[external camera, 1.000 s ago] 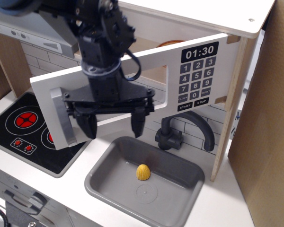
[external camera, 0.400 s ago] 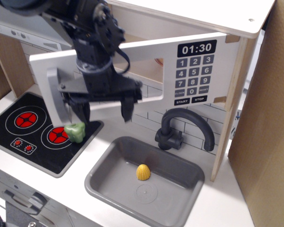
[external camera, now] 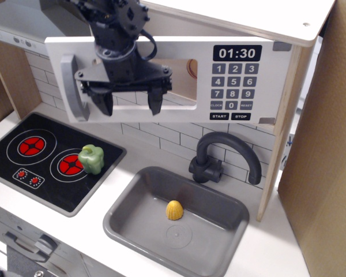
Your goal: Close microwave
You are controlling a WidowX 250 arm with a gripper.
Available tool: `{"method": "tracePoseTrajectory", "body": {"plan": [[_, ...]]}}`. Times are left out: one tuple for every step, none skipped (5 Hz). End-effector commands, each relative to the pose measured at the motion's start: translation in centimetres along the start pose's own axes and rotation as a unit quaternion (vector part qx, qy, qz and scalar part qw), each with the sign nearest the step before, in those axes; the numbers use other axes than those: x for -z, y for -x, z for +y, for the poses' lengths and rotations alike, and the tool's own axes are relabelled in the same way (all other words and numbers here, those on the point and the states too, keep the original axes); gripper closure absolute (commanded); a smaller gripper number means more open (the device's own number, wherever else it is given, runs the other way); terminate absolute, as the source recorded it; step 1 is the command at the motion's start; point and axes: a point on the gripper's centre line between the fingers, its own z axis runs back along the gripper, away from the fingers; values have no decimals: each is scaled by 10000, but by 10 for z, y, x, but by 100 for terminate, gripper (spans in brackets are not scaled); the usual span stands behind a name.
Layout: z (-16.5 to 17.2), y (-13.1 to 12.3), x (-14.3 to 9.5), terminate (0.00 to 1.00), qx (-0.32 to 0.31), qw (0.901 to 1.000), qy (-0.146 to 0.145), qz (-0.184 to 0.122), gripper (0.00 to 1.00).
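Observation:
The toy microwave (external camera: 236, 81) sits under the top shelf, with a white door, a clear window, a black 01:30 display and a dark keypad. Its door (external camera: 179, 55) still stands partly open. The grey vertical handle (external camera: 70, 86) is at the door's left end. My black gripper (external camera: 128, 105) is open and empty, its fingers pointing down right in front of the door window, just right of the handle.
A green toy pepper (external camera: 91, 158) lies on the black stovetop (external camera: 23, 167). A yellow toy piece (external camera: 173, 210) sits in the grey sink (external camera: 219, 254). A black faucet (external camera: 228, 156) stands behind the sink. A cardboard wall (external camera: 323, 150) is at right.
The microwave door has swung from wide open to partly open. My gripper moved back with it. The green pepper, hidden before, now shows on the stovetop.

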Motion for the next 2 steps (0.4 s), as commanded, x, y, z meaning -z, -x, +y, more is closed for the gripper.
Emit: {"method": "tracePoseTrajectory", "body": {"plan": [[-3,-37,-3,0,-71,9996,50,-270,0],[-6,-49,-2,0,6,9989,104,-460,0]]}}
